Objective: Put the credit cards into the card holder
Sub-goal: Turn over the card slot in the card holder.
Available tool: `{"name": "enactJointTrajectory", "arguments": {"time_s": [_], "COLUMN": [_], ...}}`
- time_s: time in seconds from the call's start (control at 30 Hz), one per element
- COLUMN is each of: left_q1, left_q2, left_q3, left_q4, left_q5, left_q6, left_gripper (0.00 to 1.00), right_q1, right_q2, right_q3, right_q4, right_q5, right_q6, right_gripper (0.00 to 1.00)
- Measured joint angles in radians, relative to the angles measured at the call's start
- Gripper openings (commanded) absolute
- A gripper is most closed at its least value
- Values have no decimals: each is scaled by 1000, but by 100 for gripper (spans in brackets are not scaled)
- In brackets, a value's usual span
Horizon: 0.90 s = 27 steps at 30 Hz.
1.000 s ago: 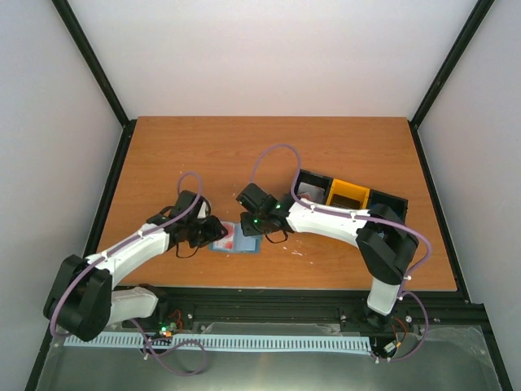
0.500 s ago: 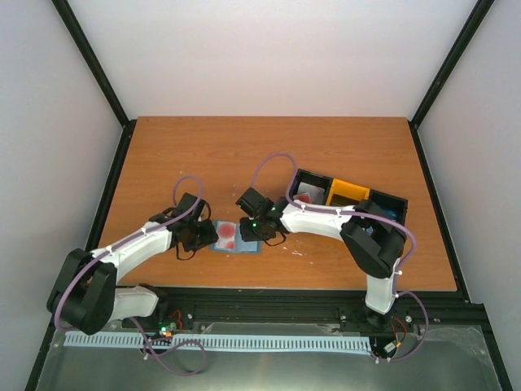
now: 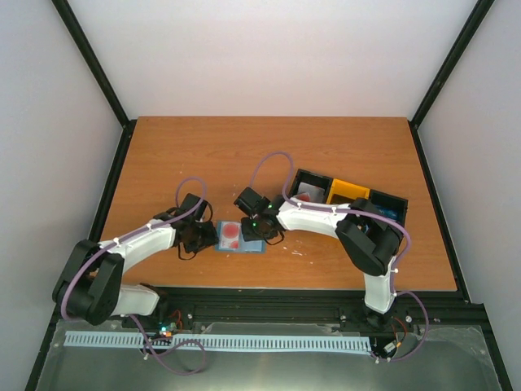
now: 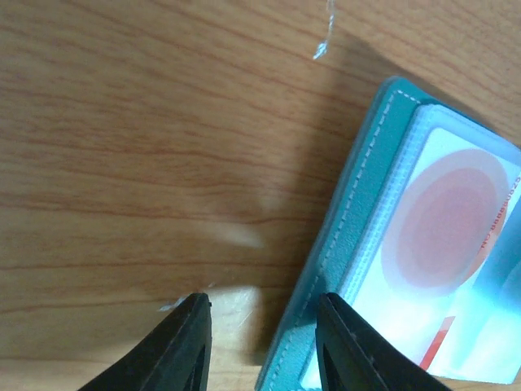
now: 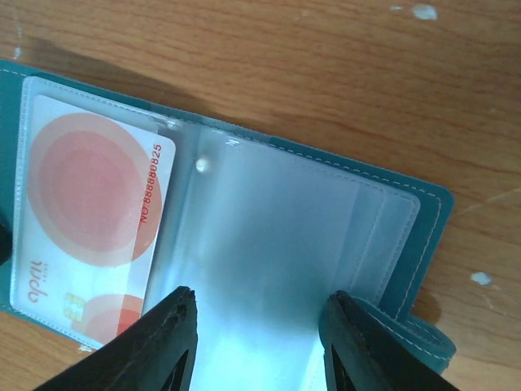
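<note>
**One card seated, the next to fetch**

The teal-blue soft book-fold card holder (image 5: 411, 244) lies open on the brown wooden worktop (image 3: 244, 155) between my tools. One red-and-white plastic credit card (image 5: 89, 204) sits in its left clear pocket. My left tool (image 4: 264, 346) is apart at the holder's outer edge. My right tool (image 5: 259, 346) is apart over the empty pockets, gripping nothing. I count one holder, one pocketed card, and seemingly a second card (image 3: 307, 194) in the black-and-yellow three-compartment tray (image 3: 391, 199). Next, I judge, is fetching that one.
</note>
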Motion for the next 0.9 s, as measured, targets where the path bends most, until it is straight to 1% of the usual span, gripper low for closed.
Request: {"name": "enactJointTrajectory", "arguments": {"time_s": [0.1,0.3,0.43,0.53,0.6,0.67,0.77,0.83,0.9], "left_q1": [0,0,0,0,0,0,0,0,0], "left_q2": [10,26,31,32,32,32,33,35,39], "left_q3": [6,17,21,21,22,22,22,22,23], "left_q4": [9,13,15,16,16,19,23,24,27], "left_q5": [3,8,12,13,14,20,28,31,35], "left_q6": [0,3,3,3,4,6,9,11,11], "left_gripper": [37,37,37,37,37,37,36,35,34], "right_q1": [0,0,0,0,0,0,0,0,0], "right_q2": [3,16,18,15,3,-30,-85,-93,-92], "right_q3": [8,27,61,77,75,56,29,26,16], "right_q4": [-21,-60,-117,-157,-174,-152,-106,-71,-47], "right_q5": [15,48,126,201,231,224,143,86,45], "right_q6": [-5,-19,-30,-29,-29,-41,-40,-26,-13], "right_gripper": [46,52,55,55,51,47,38,33,32]}}
